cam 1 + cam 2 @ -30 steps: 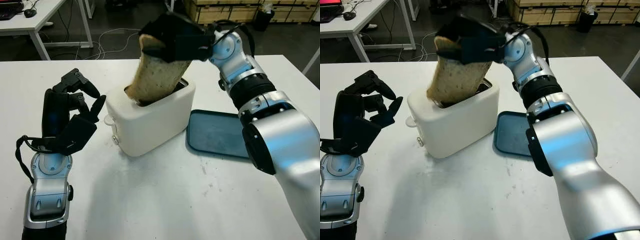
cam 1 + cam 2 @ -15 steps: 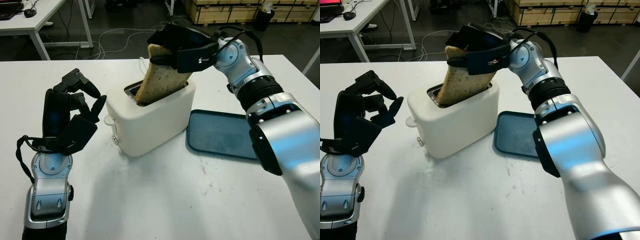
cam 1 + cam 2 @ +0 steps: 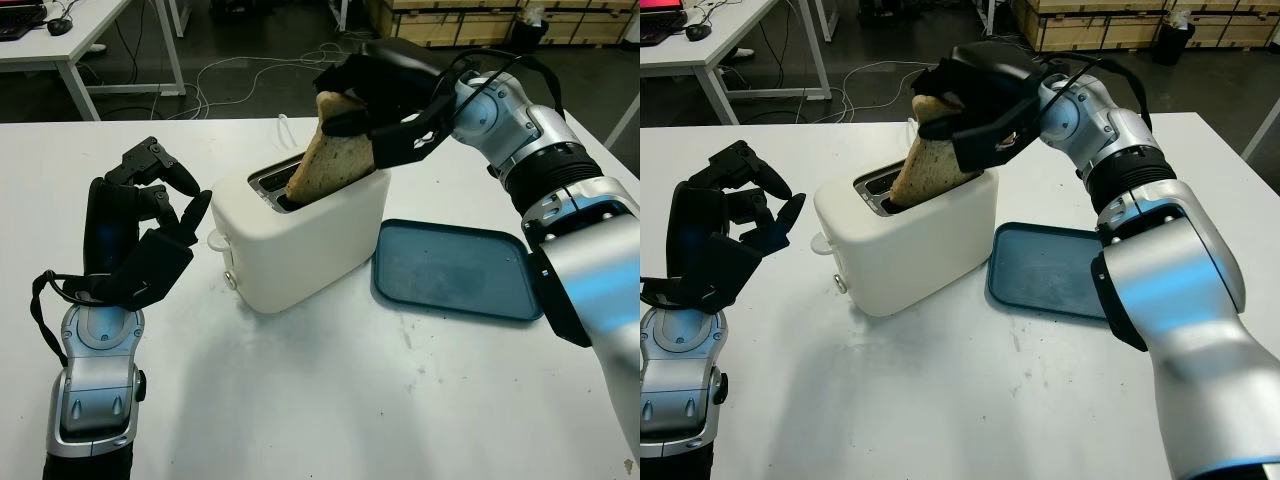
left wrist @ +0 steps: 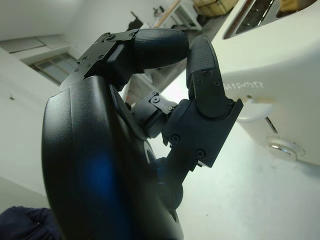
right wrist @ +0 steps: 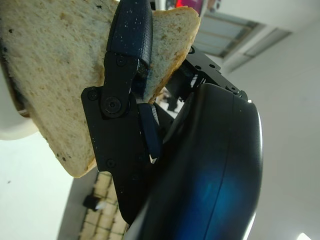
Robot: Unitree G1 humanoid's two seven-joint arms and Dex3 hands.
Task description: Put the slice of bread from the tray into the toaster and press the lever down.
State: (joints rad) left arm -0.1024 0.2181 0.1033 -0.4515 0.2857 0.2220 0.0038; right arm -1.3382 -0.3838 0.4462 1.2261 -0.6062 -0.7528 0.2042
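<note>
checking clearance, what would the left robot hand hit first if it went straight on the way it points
Probably nothing close by; the left robot hand, fingers curled, points forward and slightly up, past the toaster's left side, though depth is unclear.

The toaster (image 3: 300, 232) is cream-white, the tray (image 3: 455, 270) dull blue, the bread slice (image 3: 335, 160) speckled tan with a darker crust, both hands black.
</note>
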